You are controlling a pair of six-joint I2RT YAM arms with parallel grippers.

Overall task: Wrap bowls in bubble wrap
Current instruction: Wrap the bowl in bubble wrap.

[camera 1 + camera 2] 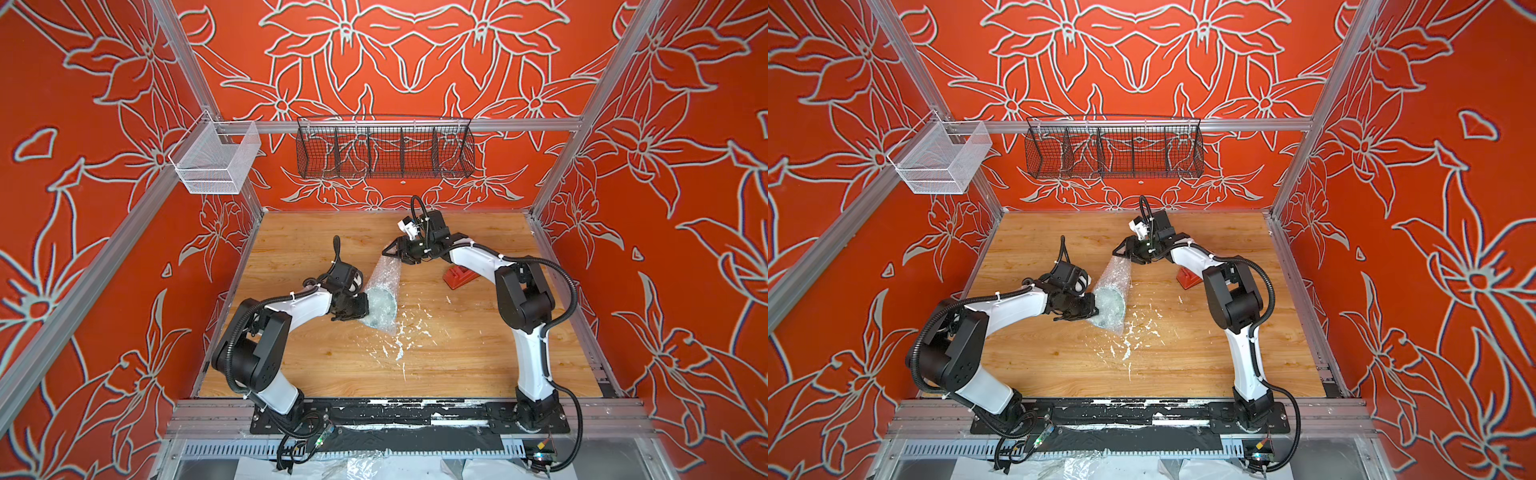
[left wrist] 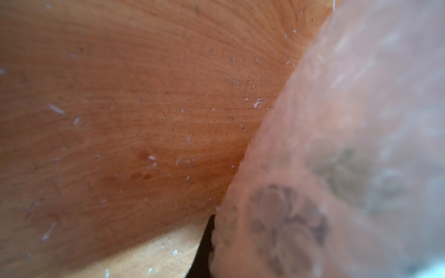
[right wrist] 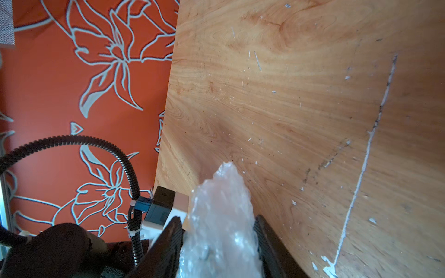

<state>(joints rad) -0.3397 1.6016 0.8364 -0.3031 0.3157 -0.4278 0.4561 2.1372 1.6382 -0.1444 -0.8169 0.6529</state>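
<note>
Red tape dispenser (image 1: 457, 279) on wooden table (image 1: 457, 361); black basket (image 1: 384, 153) above.

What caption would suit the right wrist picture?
Right gripper clasps a bunched peak of bubble wrap over the scratched wooden table.

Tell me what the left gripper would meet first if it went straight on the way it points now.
The bubble wrap around the bowl, directly ahead; the left gripper seems to touch it, though depth is unclear.
</note>
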